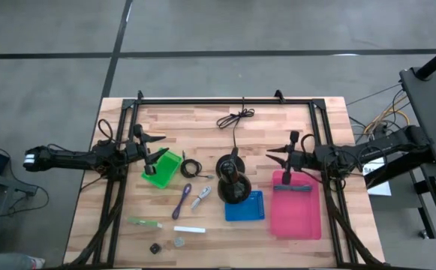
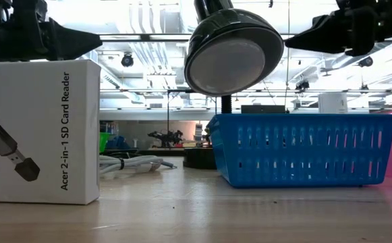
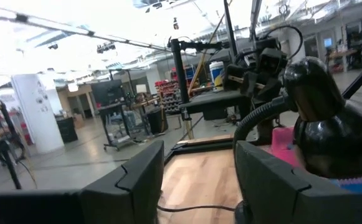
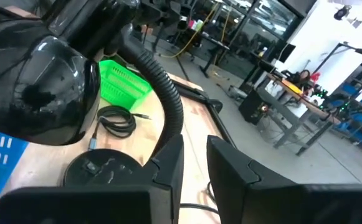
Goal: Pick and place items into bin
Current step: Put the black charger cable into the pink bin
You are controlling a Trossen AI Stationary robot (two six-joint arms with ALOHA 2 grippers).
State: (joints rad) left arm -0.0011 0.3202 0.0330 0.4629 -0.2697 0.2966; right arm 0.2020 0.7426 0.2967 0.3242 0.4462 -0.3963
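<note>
Left arm extends in from the table's left edge; the left gripper hangs just above the near rim of the green bin, fingers parted with a clear gap and nothing between them. Just right of the green bin lies the black cable coil. Toward the front edge, from left: the green stick, the white stick, a tiny black cube and a grey cube near each other. Above the white stick, the purple tool lies slanted, with a small grey item just beside it. At table centre stands the black gooseneck lamp; its head overhangs the back edge of the blue bin, which looks bare inside. A long black cord sits near the back rail. The pink bin sits at the right, a dark bar resting at its back end. The right gripper hovers just behind the pink bin's back edge, fingers slightly apart, holding nothing. Apart from the dark bar in the pink bin, all loose items lie on the wooden table, outside the bins.
</note>
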